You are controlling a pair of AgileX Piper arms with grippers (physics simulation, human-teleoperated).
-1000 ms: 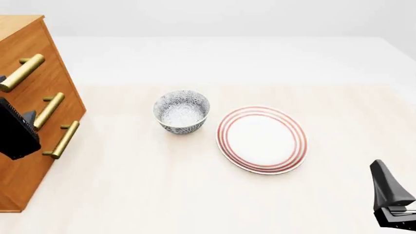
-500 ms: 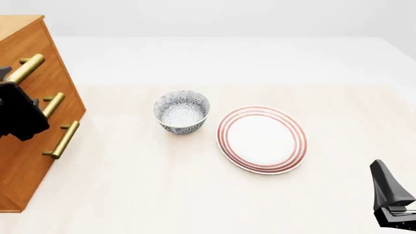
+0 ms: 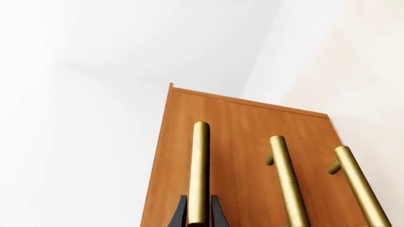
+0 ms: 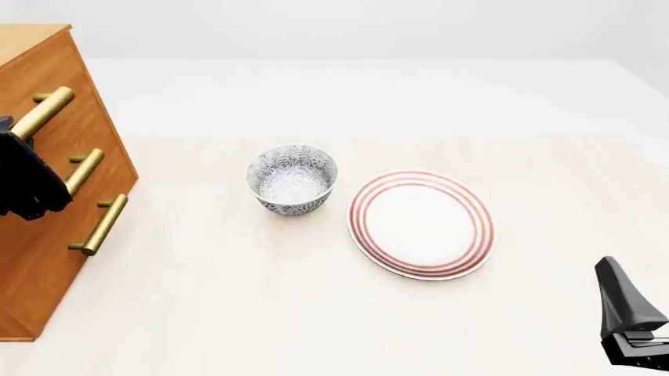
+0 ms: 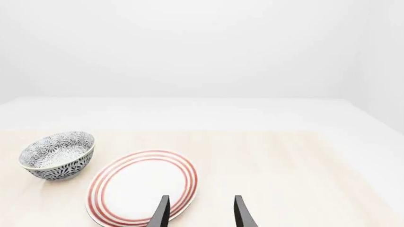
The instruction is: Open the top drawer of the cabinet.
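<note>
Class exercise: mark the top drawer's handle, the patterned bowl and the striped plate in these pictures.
top drawer's handle point(image 3: 200, 170): left wrist view, middle of the brass bar.
patterned bowl point(image 4: 293, 182): front view, inside of the bowl.
striped plate point(image 4: 421, 223): front view, white centre of the plate.

Bright, even, sharp renders; shadows seemingly very faint.

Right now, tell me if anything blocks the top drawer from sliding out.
Nothing visible does. The left hand straddles the top handle of the cabinet, its fingers either side of the bar. The bowl and plate sit well off to the side, clear of the drawer front.
</note>
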